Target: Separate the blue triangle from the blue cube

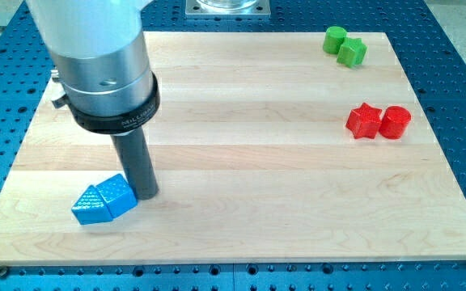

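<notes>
The blue triangle [90,205] and the blue cube [118,194] lie touching each other at the view's lower left of the wooden board [241,162]. The triangle is on the left, the cube on the right. My tip [145,196] stands on the board right beside the cube's right side, touching or nearly touching it. The rod rises from there to the arm's large grey body at the view's upper left.
A green cylinder [335,39] and a green star-shaped block [352,52] sit together at the view's upper right. A red star [364,121] and a red cylinder [395,122] sit side by side at the right. Blue perforated table surrounds the board.
</notes>
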Robot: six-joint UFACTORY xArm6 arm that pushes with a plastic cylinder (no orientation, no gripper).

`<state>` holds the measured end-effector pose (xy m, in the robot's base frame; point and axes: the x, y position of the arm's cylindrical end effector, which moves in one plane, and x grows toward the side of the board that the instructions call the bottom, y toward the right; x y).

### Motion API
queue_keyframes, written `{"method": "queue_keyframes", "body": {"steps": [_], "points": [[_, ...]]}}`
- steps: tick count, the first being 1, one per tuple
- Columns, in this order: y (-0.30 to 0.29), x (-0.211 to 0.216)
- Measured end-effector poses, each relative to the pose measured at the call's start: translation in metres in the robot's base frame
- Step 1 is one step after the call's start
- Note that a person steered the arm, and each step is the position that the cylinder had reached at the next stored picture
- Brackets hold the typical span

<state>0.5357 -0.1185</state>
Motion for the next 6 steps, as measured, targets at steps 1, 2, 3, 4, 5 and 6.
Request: {"method": "queue_keyframes", "body": {"steps": [1, 2, 3, 4, 5, 6], "points": [[0.007, 0.0], [0.012, 0.02], [-0.019, 0.031], [-0.059, 0.044], [-0.056, 0.061], [-0.061, 0.061]]}}
